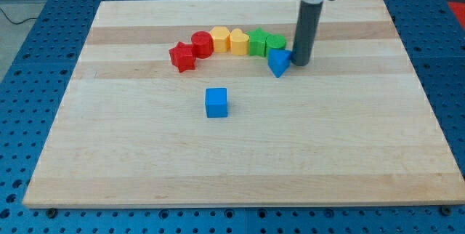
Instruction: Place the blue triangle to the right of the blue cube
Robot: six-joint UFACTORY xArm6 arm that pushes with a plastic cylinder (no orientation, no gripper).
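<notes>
Blue cube (216,102) sits alone on the wooden board (240,161); up and to the view's right of the cube lies the blue triangle (277,63). My tip (301,63) touches the triangle's right side. Red, yellow and green blocks (231,43) curve above the cube

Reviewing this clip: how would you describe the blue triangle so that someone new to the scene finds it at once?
On the wooden board, a curved row of red, yellow and green blocks runs near the view's top. The blue triangle sits at that row's right end, just below the green cylinder, with my tip at its right side. It is the only blue piece there; the blue cube stands alone lower down.
</notes>
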